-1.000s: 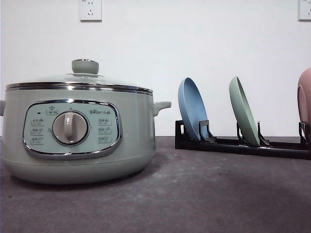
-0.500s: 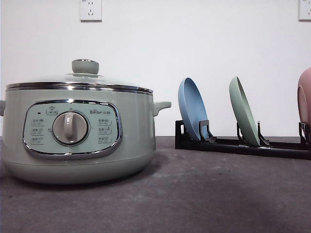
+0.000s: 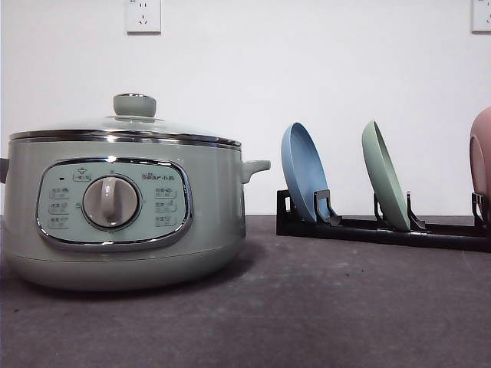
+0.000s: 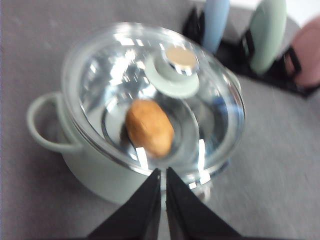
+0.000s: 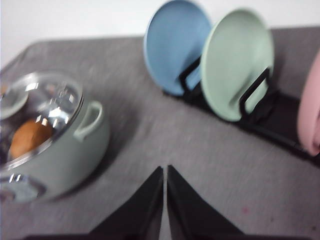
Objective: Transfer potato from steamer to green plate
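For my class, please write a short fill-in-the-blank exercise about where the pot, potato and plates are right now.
1. The potato lies inside the steamer, under its glass ____.
2. The green plate stands on edge in a black ____.
3. In that holder, the plate between the steamer and the green plate is ____.

Missing words: lid; rack; blue

Orange-brown potato (image 4: 149,127) inside lidded sage-green steamer (image 3: 123,207), pale green plate (image 3: 383,176) upright on its edge, well apart
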{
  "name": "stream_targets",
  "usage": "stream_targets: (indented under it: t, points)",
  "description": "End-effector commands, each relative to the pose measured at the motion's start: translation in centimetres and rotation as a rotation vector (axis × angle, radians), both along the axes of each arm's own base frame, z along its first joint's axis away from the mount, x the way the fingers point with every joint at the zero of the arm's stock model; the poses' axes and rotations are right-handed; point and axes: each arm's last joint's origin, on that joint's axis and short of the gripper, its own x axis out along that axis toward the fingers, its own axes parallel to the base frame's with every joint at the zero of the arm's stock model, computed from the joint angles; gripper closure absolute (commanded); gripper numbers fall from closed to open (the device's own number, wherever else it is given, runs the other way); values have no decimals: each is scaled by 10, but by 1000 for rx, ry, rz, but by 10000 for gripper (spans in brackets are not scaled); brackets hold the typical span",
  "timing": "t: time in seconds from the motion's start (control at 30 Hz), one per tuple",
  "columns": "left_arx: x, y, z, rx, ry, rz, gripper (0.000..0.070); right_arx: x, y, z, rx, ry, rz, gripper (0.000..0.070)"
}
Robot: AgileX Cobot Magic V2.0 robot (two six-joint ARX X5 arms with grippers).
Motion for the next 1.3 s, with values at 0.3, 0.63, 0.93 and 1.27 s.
stream_targets:
  t: [0.3,0.63,0.93,1.27]
  points:
    - [5,-1,9,65,3,-75,674,12,6,-4,-70,157,130,700]
    - [5,-1,9,62,5,-73,81,13,6,-3,-65,156,118,102]
    - [5,-1,9,61,6,-72,59,13,6,-3,-62,158,116,93]
    - [5,-1,9,61,6,-72,59,17,7,0,-26,127,92,94]
